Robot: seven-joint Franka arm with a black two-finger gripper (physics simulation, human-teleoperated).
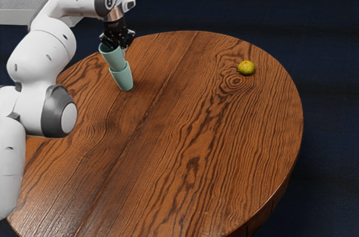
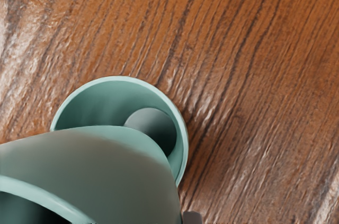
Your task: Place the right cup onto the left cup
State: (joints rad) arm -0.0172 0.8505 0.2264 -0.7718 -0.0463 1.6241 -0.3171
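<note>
The 2 jaws stand closed on the tilted upper cup [image 1: 113, 58].

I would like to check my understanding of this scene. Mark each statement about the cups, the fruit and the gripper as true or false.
1. The upper cup and the lower cup have a similar green colour. True.
2. The yellow fruit is inside the lower cup. False: it lies on the table, away from both cups.
3. The gripper is beside the fruit. False: it is at the upper cup.
4. In the wrist view, part of the lower cup's opening is visible. True.
</note>
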